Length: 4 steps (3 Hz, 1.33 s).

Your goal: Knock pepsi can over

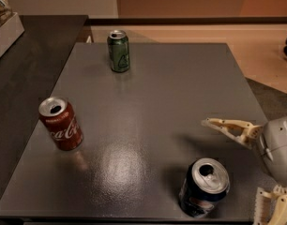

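The pepsi can (202, 189) is dark blue with a silver top and stands upright near the front edge of the grey table (148, 107), right of centre. My gripper (232, 157) comes in from the right edge, just right of and above the can. It is open: one cream finger (228, 127) reaches left behind the can, the other (270, 207) is at the bottom right corner. Nothing is between them, and they do not touch the can.
A red Coca-Cola can (61, 123) stands upright at the left. A green can (118, 50) stands upright at the back. A dark counter (26, 64) adjoins the table on the left, with a white box (5, 29) on it.
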Each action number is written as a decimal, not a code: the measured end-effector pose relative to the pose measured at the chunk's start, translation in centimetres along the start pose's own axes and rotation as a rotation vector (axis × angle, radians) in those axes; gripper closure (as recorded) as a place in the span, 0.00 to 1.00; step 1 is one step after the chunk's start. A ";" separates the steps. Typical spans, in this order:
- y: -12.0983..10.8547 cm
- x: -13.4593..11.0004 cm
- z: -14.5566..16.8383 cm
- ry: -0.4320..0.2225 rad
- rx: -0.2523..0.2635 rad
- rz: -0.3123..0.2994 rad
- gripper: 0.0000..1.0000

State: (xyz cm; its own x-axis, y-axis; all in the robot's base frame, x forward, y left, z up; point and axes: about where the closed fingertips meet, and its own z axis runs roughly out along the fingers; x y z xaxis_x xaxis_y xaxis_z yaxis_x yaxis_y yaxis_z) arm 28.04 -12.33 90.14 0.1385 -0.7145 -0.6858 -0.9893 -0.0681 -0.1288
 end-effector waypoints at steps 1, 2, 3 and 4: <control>-0.4 0.0 0.6 -0.014 0.010 0.000 0.00; -0.4 -0.3 1.0 -0.032 0.009 -0.008 0.18; -0.4 -0.7 1.2 -0.044 0.001 -0.024 0.41; -0.6 -1.3 1.1 -0.048 0.001 -0.038 0.64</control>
State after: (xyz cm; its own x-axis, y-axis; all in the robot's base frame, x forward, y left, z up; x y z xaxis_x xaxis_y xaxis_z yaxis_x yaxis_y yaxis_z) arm 28.48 -10.58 90.28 0.1779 -0.6770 -0.7141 -0.9833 -0.0938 -0.1561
